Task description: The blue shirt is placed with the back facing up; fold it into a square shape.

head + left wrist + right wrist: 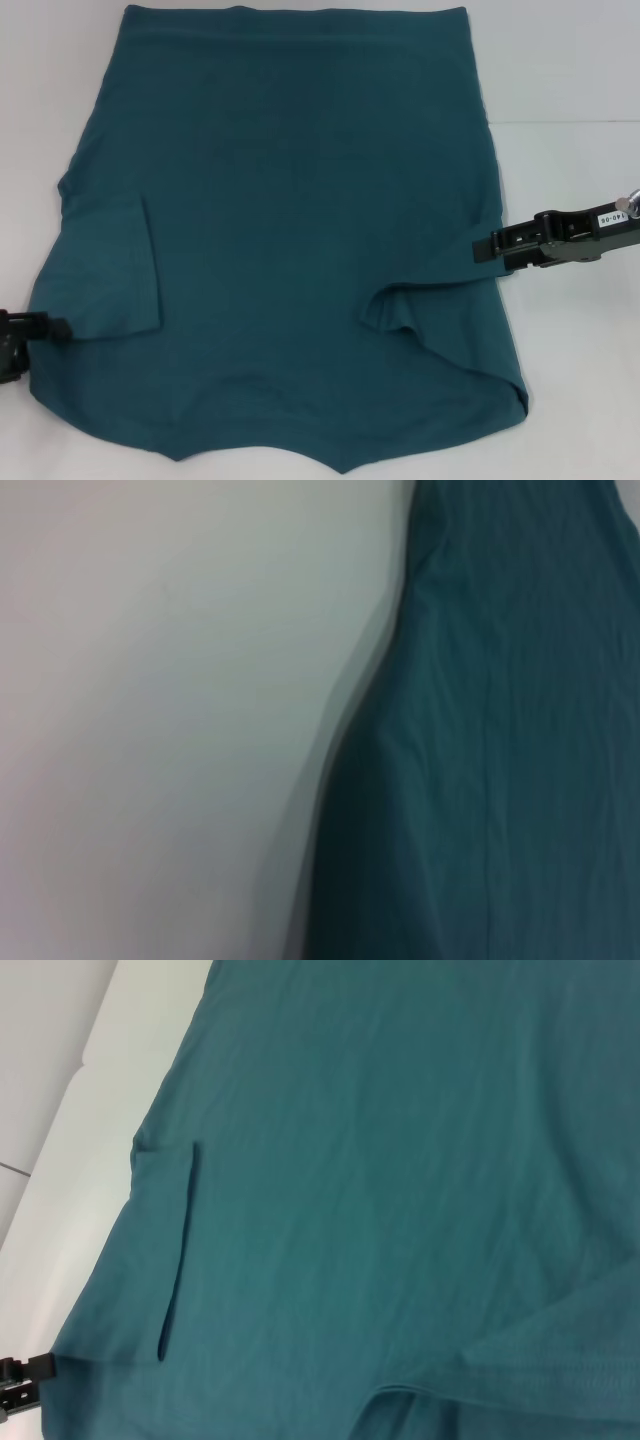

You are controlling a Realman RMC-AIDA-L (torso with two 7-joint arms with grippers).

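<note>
The blue shirt point(290, 220) lies spread flat on the white table, plain back up. Both short sleeves are folded inward onto the body, one on the left point(110, 270) and one on the right point(440, 310). My left gripper point(55, 330) sits at the shirt's near-left edge, by the folded sleeve. My right gripper point(482, 248) reaches in from the right and hovers over the shirt's right edge just above the other sleeve. The left wrist view shows the shirt's edge point(480, 760) on the table. In the right wrist view the shirt point(380, 1180) fills the picture, with the left gripper point(25, 1385) far off.
The white table point(570, 120) shows bare on both sides of the shirt. The shirt's neckline end point(340, 465) reaches the bottom of the head view and its far edge point(300, 10) the top.
</note>
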